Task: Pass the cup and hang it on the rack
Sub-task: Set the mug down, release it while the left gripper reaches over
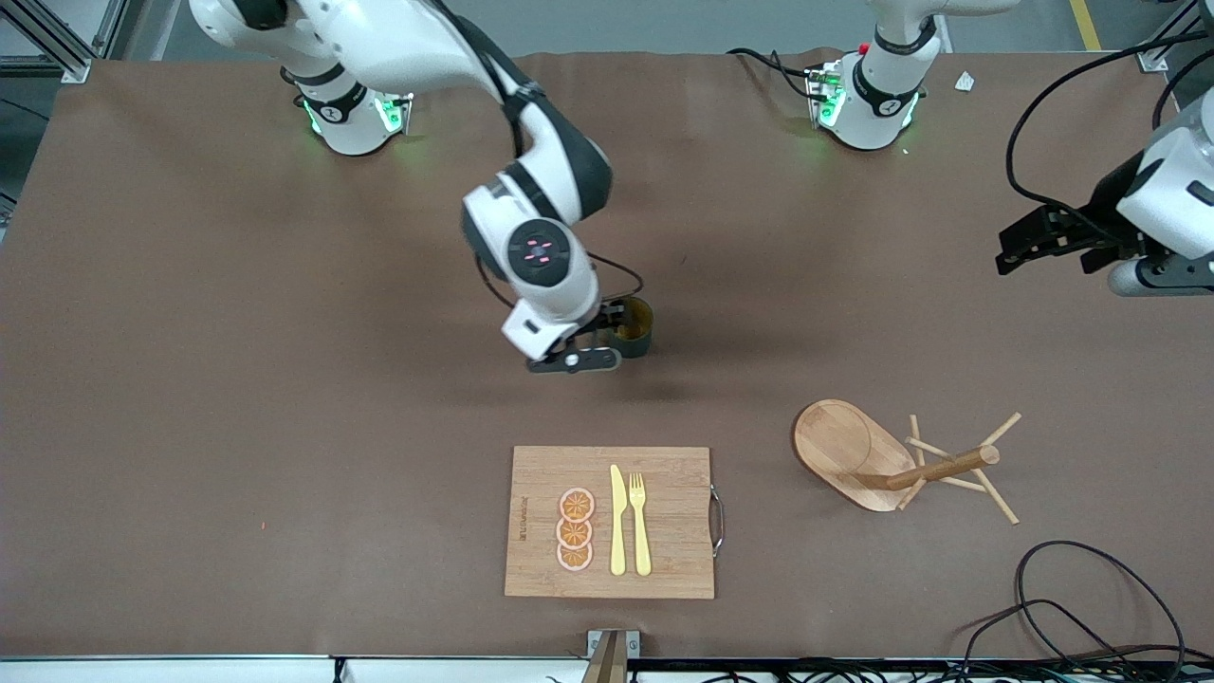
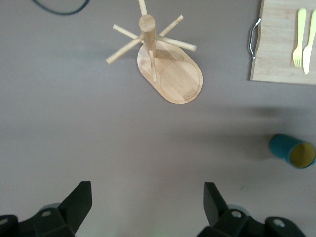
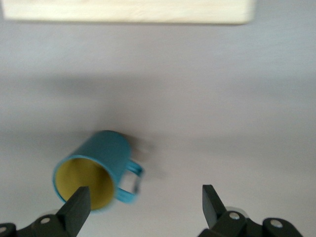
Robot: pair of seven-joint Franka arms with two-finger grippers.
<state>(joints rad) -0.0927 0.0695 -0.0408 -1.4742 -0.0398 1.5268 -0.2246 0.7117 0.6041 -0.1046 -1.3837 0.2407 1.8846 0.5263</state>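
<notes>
Cup (image 1: 634, 327) stands free on the counter (image 1: 285, 379) under the open right tool (image 1: 607, 343), whose finger could tip it; left tool (image 1: 1029, 249) waits open.

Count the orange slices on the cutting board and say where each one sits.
3. All lie on the cutting board in a touching column beside the knife: one slice farthest from the front camera, one in the middle, one nearest. None appear hidden.

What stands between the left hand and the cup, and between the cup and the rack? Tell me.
Nothing visible. The left hand hovers open toward its end of the table, with only bare table between it and the cup. Bare table also separates the cup from the rack; the cutting board lies aside.
</notes>
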